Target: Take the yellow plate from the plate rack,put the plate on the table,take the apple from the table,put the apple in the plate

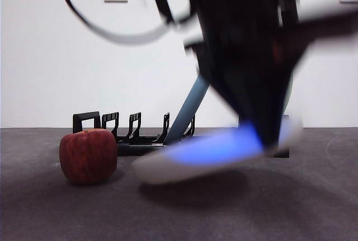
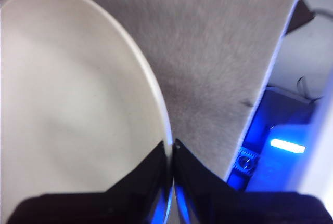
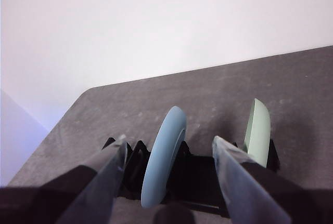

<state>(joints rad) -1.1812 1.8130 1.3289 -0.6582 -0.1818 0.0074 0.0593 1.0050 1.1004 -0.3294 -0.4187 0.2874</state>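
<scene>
Left gripper (image 2: 170, 154) clamps the yellow plate (image 2: 73, 104) by its rim. Right gripper (image 3: 169, 156) open above the rack (image 3: 195, 174) holding blue plate (image 3: 164, 161) and green plate (image 3: 258, 130).

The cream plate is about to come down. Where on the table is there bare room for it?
Bare table lies in front of the yellow plate, which the left hand grips by its rim, and off to its far side from the apple. It is crowded behind, at the plate rack and around the apple. The right hand hangs open over the rack.
</scene>
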